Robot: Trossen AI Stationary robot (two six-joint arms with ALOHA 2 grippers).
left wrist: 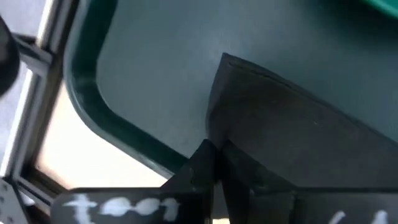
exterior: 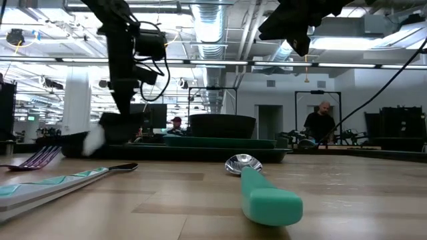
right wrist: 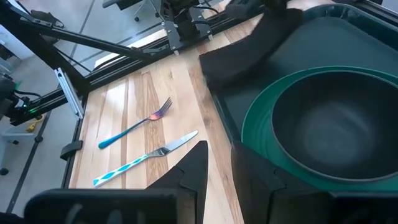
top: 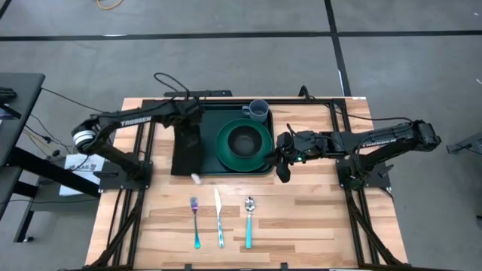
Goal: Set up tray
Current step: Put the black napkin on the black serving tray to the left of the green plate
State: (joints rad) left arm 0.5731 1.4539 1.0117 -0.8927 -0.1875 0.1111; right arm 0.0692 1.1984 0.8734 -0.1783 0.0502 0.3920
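Note:
The dark green tray (top: 226, 167) lies at the table's far middle. It carries a green plate (top: 226, 147) with a dark bowl (top: 245, 141) on it, and a grey mug (top: 257, 111) in its far right corner. A black napkin (top: 186, 150) hangs over the tray's left side, and its near end (top: 187, 170) reaches over the near rim. My left gripper (top: 188, 123) is above the napkin's far end, shut on it. My right gripper (top: 282, 167) hangs open above the tray's right rim (right wrist: 219, 109), raised well clear of it in the low view (exterior: 297, 33). My left gripper (left wrist: 214, 165) pinches the black napkin at its far end (left wrist: 249, 155) between both fingers, coming from above and pointing down. One corner (left wrist: 225, 60) sticks out past the fingers over the tray floor. The rest of the napkin hangs in the air over the tray toward the near rim.
A fork (top: 195, 220), a knife (top: 219, 218) and a teal-handled spoon (top: 249, 222) lie side by side on the bare wood near the table's near edge. Black frame rails run down both sides of the table. People stand in the room beyond.

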